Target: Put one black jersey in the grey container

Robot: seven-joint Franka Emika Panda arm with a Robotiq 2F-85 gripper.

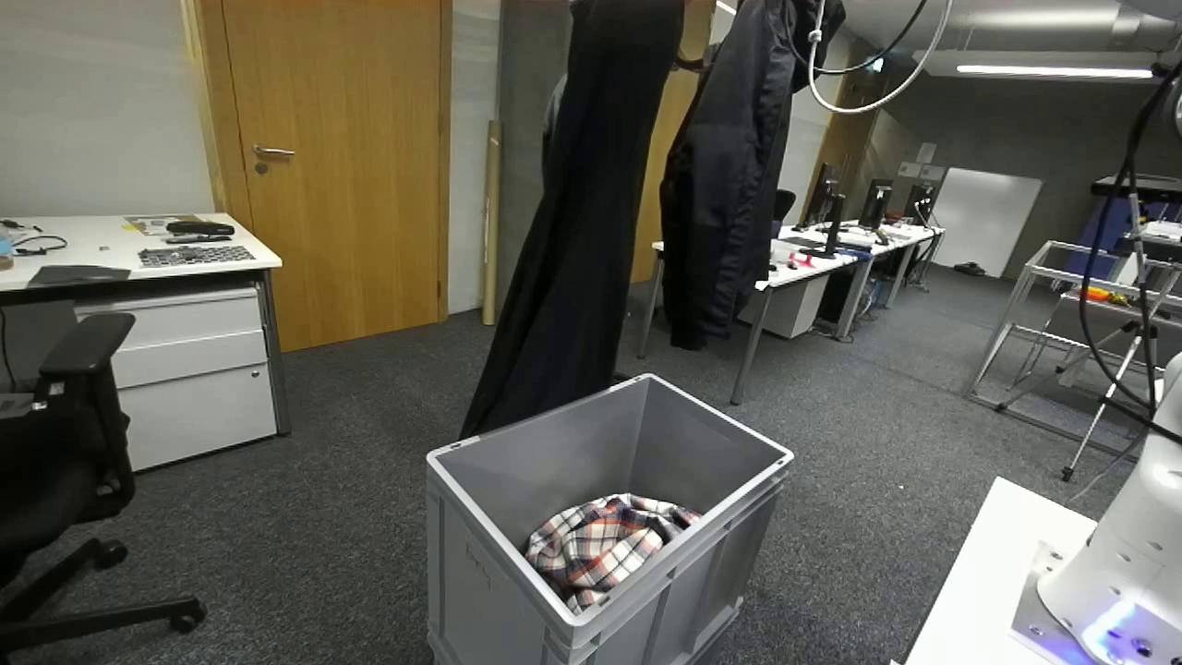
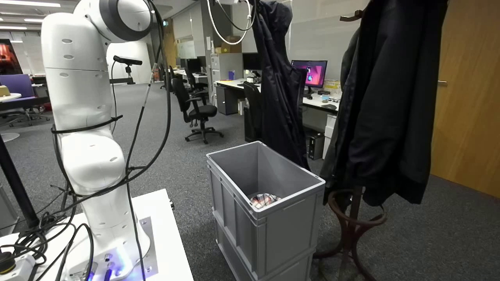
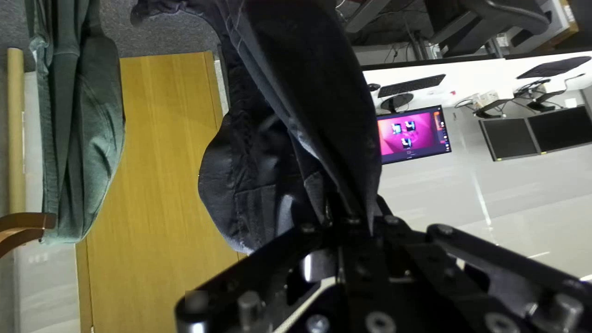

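Note:
The black jersey [image 1: 582, 259] hangs long and limp from the top of the frame in both exterior views. Its lower end drops out of sight behind the far rim of the grey container [image 1: 489, 554], outside it; whether they touch I cannot tell. Creases show in the jersey [image 2: 275, 86] in an exterior view. My gripper [image 3: 347, 222] is out of sight in one exterior view and at the very top edge of the other. In the wrist view its fingers are shut on gathered cloth of the jersey [image 3: 319, 83]. Within the grey container [image 2: 289, 230] lies a plaid shirt [image 1: 609, 540].
A wooden coat stand [image 2: 353, 218] rises close beside the crate, with a shorter black jacket [image 2: 394, 97] on it. In the wrist view a green coat [image 3: 78, 129] hangs from a brown hook [image 3: 27, 224]. The robot's white table [image 2: 164, 234] stands near the crate. A white cable [image 1: 873, 109] loops overhead.

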